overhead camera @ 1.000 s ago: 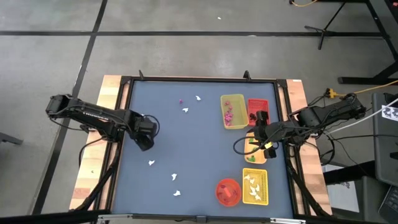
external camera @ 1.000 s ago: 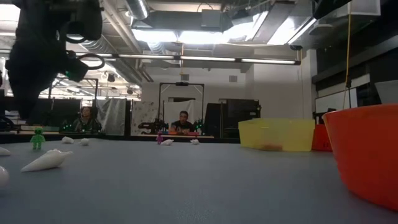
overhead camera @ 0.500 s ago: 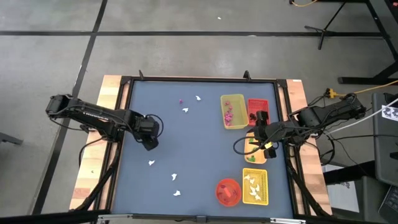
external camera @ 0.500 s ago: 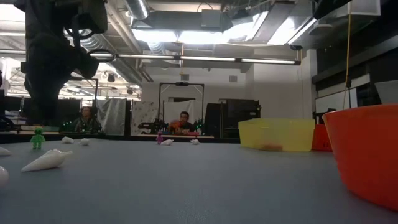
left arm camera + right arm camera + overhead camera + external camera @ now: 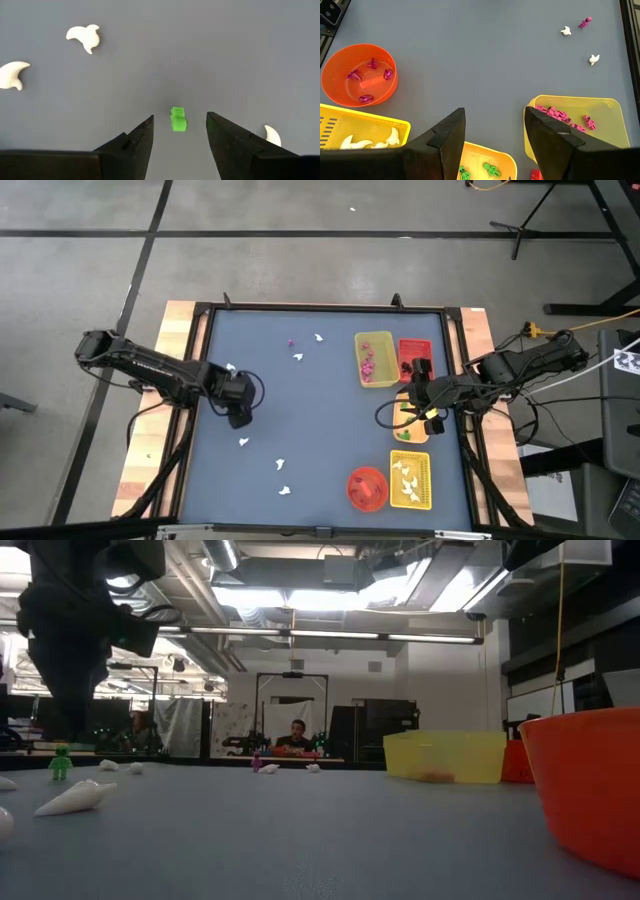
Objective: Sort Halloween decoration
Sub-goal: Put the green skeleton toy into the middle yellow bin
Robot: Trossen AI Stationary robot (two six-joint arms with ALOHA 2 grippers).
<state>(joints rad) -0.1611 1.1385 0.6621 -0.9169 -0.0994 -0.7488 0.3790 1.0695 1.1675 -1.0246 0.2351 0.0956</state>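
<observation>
Evidently the left hand (image 5: 179, 131) hangs low over the desk (image 5: 320, 430), its fingers spread with nothing held, straddling a green piece (image 5: 178, 119) — lined up, I'd guess, to pinch it. White ghosts (image 5: 84, 37) lie nearby; the right hand (image 5: 494, 131) waits open and empty above the trays.

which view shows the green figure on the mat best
The left wrist view: the green figure sits large and unblocked between the open left end effector fingers. The low view shows it small and upright at the far left. In the high view the arm hides it; the right wrist view misses it.
</observation>
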